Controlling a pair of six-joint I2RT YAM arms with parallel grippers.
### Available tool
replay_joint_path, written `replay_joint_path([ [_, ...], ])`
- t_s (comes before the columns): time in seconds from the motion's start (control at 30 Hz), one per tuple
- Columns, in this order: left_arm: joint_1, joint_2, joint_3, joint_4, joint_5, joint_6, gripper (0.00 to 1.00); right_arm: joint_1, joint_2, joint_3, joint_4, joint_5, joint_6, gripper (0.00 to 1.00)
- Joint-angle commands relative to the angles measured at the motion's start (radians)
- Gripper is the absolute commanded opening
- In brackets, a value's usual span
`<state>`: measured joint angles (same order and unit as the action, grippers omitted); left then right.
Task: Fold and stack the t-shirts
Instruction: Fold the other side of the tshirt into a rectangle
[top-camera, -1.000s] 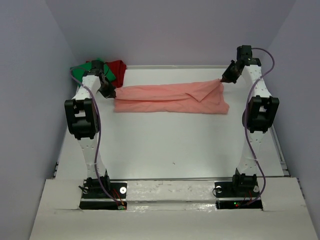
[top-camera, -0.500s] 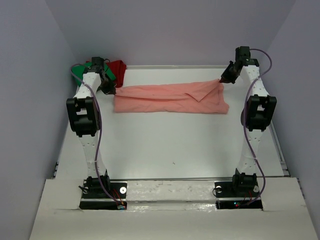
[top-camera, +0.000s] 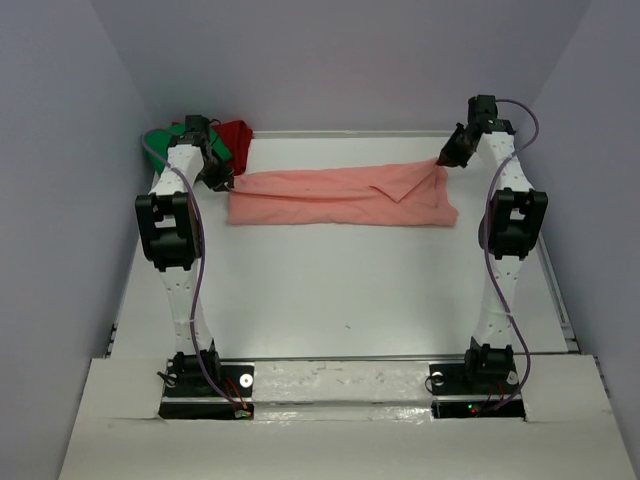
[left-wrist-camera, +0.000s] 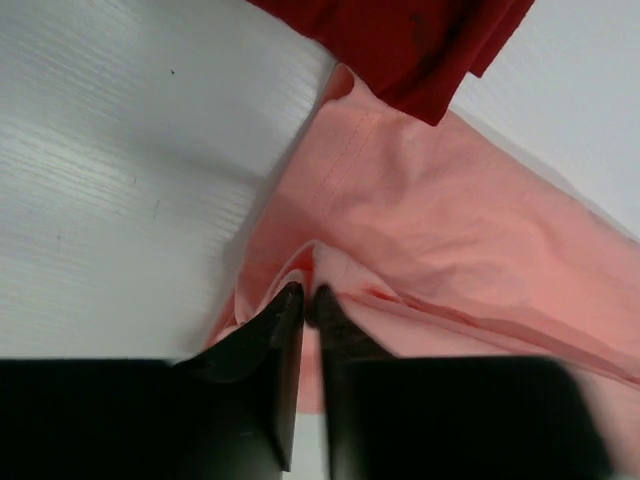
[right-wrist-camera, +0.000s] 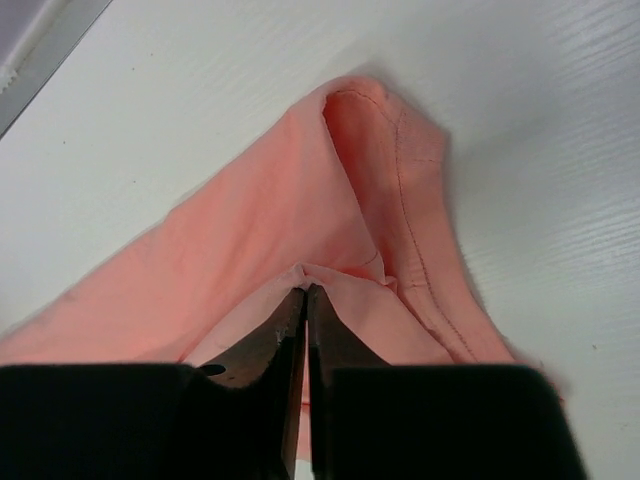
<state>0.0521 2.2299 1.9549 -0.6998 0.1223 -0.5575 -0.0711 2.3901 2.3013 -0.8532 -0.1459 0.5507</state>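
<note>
**Pink tee stretched between both tools at the back of the tabletop**

The white tabletop takes up most of the overhead view and is bare across its near half. The salmon-pink t-shirt lies across the far half as a long, loosely folded band. It runs left to right and is wrinkled along its length, and it is wider and more bunched at the right end.

The green t-shirt sits folded in the far left corner, partly hidden by the left arm. The dark red t-shirt lies just beside it on the right. In the left wrist view its edge touches the pink cloth.

The left tool is at the band's left end. Its fingers are nearly pressed together, and a small ridge of pink fabric lies loose at the tips. The right tool is at the far right corner of the shirt. Its fingers are pressed together on a fold of pink cloth beside a stitched hem, and that corner rises slightly off the surface.
</note>
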Motion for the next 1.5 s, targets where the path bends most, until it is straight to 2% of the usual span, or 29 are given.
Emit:
replay_joint_path([
  [0.0, 0.002, -0.028, 0.027, 0.006, -0.042, 0.013, 0.42, -0.009, -0.012, 0.046, 0.077, 0.002, -0.024, 0.17],
  [0.03, 0.002, -0.033, 0.021, 0.014, -0.047, 0.011, 0.48, -0.009, -0.017, 0.029, 0.086, 0.005, -0.032, 0.21],
  [0.07, 0.002, -0.044, 0.021, 0.025, -0.058, 0.011, 0.54, -0.009, -0.034, 0.02, 0.104, 0.023, -0.035, 0.31],
  [0.1, 0.002, -0.046, 0.024, 0.025, -0.062, 0.011, 0.55, -0.009, -0.043, 0.011, 0.115, 0.035, -0.037, 0.37],
  [0.27, 0.002, -0.053, 0.042, 0.023, -0.069, 0.014, 0.56, -0.009, -0.118, -0.071, 0.177, 0.111, -0.058, 0.48],
  [0.47, 0.002, -0.082, 0.065, 0.013, -0.067, 0.022, 0.55, -0.009, -0.195, -0.118, 0.214, 0.031, -0.045, 0.48],
  [0.63, 0.002, -0.133, 0.076, -0.009, -0.044, 0.044, 0.55, 0.0, -0.281, -0.268, 0.21, -0.092, -0.018, 0.46],
  [0.9, -0.049, -0.292, -0.054, 0.008, -0.042, 0.073, 0.55, 0.094, -0.401, -0.506, 0.246, -0.211, 0.029, 0.45],
  [1.0, -0.132, -0.329, -0.109, 0.039, -0.018, 0.085, 0.55, 0.134, -0.414, -0.592, 0.284, -0.236, 0.058, 0.44],
  [1.13, -0.221, -0.331, -0.195, 0.109, 0.108, 0.073, 0.55, 0.165, -0.417, -0.675, 0.35, -0.27, 0.1, 0.43],
  [1.27, -0.339, -0.323, -0.235, 0.155, 0.079, 0.07, 0.53, 0.165, -0.402, -0.701, 0.396, -0.288, 0.136, 0.43],
  [1.47, -0.416, -0.27, -0.258, 0.204, 0.094, 0.061, 0.52, 0.174, -0.365, -0.684, 0.422, -0.279, 0.153, 0.43],
])
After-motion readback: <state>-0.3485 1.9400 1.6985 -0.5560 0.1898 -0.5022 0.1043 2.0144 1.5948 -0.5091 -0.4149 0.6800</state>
